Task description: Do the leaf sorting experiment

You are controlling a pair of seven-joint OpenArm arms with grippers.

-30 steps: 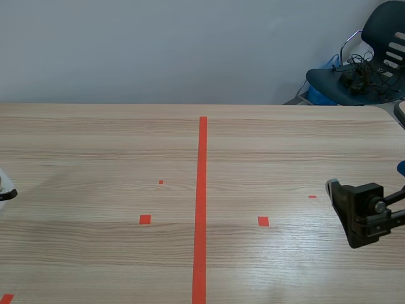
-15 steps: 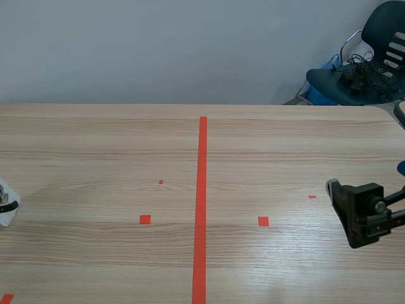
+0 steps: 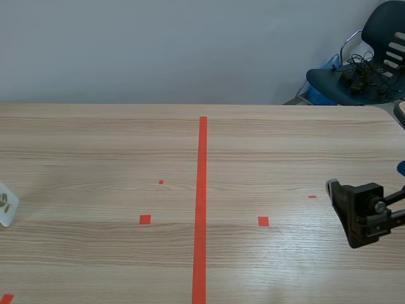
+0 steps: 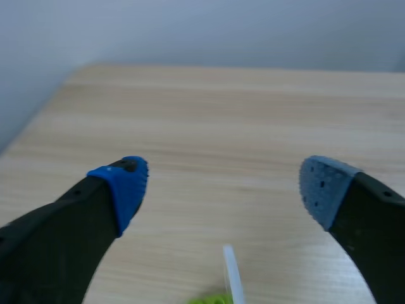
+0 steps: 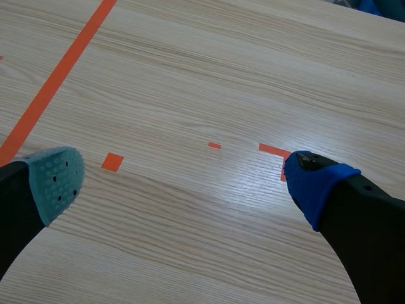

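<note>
Just beneath the spread left gripper (image 4: pixel 224 183), a green leaf (image 4: pixel 212 299) lies beside a clear plastic edge (image 4: pixel 231 278). Lowering centred before closing would probably serve best. The right gripper (image 5: pixel 183 174) hangs spread too.

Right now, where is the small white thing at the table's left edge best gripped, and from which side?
Probably take the white thing by its thin edge, from above with the left gripper: in the left wrist view that edge shows between and under the open fingers. It looks flat and light.
</note>
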